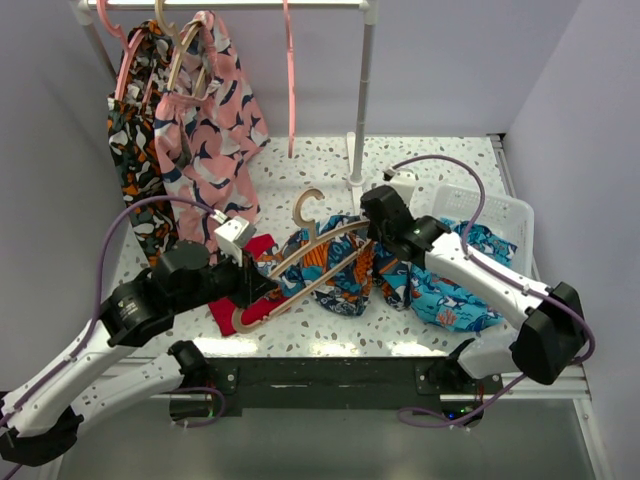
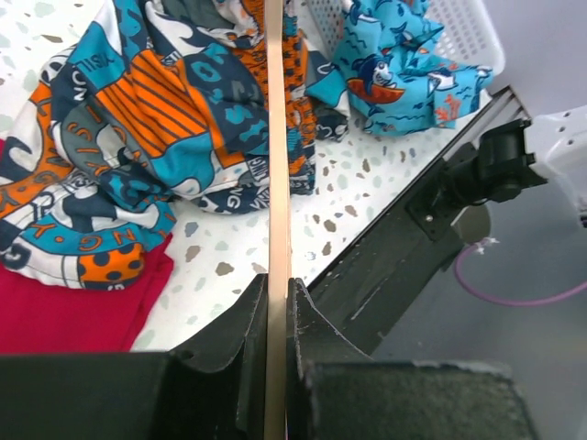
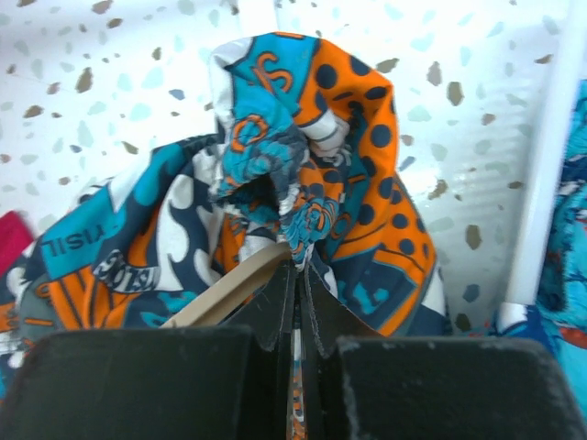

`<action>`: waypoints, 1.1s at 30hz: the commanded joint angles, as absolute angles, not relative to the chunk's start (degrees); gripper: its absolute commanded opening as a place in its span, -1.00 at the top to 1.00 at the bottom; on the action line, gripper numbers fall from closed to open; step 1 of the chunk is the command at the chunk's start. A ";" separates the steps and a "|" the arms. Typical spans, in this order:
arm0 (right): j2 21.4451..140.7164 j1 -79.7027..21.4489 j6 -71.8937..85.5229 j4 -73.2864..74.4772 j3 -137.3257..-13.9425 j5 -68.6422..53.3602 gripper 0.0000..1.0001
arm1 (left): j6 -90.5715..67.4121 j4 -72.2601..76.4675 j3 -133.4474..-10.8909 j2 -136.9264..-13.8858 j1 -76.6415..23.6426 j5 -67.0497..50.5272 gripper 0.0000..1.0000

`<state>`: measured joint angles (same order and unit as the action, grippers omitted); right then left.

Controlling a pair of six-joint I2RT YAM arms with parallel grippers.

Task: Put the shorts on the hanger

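Holding the hanger (image 2: 278,137) edge-on in the left gripper (image 2: 278,295), pinched tight on the thin tan bar near its outer end. Pinching a bunched fold of the shorts (image 3: 367,147) in the right gripper (image 3: 295,270), closed down on cloth. Can't tell whether the hanger tip right beside that pinch is caught in it too.

Location: heaped mid-front on the speckled table (image 1: 320,170), crumpled beneath the hanger's right half. Partly overlapping a red cloth (image 2: 64,321), just beside the white basket (image 1: 520,205) with turquoise shorts (image 1: 445,300) spilling out. Not yet draped cleanly over the bar, by the look of it.

Handling, as a judgement:
- Expect light, limp fabric with no shape of its own. Will sag wherever unsupported, fold on itself, drag on the table.
- Likely to slide along the smooth bar if tipped.
- Treat the hanger as stiff but slim, easy to twist in a two-finger pinch.

Better to grab at the waistband or a leg hem, on a clean edge, not mid-bunch. Hold the hanger level, near one end. Watch for snagging the red cloth or the turquoise shorts on the lift.
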<state>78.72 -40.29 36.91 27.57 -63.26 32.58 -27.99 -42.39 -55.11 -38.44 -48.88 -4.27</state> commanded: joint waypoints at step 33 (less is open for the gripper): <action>72.68 -43.95 35.51 35.86 -69.78 37.88 1.00 | -30.15 -26.89 -45.88 -32.61 -48.87 9.84 1.00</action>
<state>72.25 -43.92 35.59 35.48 -66.89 36.53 -32.91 -29.71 -44.12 -33.61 -48.88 5.21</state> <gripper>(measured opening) 0.012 0.126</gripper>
